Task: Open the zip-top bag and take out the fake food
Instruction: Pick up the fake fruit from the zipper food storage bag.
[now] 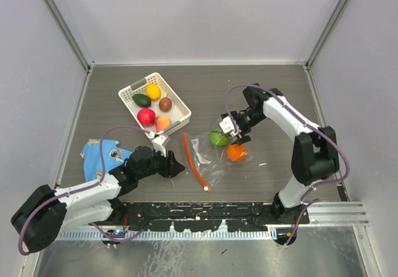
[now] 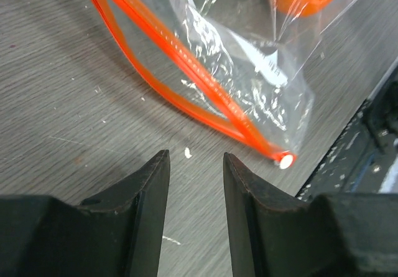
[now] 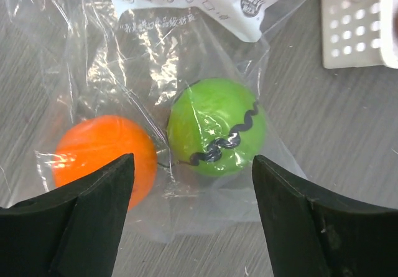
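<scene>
The zip-top bag [image 1: 208,165] lies flat on the counter [image 1: 267,96] between my two arms, right of the white basket [image 1: 132,91], and it holds a green fruit [image 1: 218,138] and an orange fruit [image 1: 236,152] side by side under the clear plastic. Its red-orange zip strip [image 2: 186,65] faces the left arm, and in the left wrist view the two halves of the strip bow apart, meeting at the near end. My left gripper [image 2: 196,160] hovers low over the bare counter just short of that end, its fingers a narrow gap apart with nothing between them and not touching the bag. My right gripper [image 3: 191,159] hangs over the bag spread wide, the green fruit framed between its fingers; I cannot tell whether they touch the plastic. Five more fruits sit in the basket, and a blue cloth [image 1: 99,155] lies by the left arm.
</scene>
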### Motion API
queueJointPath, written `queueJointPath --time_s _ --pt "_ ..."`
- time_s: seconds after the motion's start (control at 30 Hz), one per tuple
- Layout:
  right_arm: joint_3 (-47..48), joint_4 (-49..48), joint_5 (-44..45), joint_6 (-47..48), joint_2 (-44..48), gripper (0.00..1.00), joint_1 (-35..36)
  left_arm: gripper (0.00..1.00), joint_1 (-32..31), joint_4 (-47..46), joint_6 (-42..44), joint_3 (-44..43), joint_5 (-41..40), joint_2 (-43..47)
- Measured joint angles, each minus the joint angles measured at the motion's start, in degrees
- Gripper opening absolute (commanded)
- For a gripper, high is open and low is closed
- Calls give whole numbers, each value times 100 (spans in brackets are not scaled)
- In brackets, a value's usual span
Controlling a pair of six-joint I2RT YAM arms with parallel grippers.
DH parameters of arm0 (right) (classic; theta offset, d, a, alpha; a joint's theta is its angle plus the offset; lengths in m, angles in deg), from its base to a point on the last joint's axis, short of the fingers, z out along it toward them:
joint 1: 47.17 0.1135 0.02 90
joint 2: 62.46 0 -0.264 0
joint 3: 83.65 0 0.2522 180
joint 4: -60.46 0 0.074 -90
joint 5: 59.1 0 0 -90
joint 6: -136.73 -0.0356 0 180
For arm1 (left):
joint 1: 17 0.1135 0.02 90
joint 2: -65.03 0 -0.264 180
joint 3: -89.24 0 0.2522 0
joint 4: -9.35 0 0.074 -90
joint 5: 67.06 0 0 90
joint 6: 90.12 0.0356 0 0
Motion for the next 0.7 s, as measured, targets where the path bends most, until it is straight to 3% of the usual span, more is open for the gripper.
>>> queueJointPath --time_s 0.23,0.7 --pt "940 450 236 546 -1174 68 68 43 -337 -695 798 278 -107 -236" --pt "1147 221 800 275 -1768 44 177 47 -675 -1558 1963 472 -323 -485"
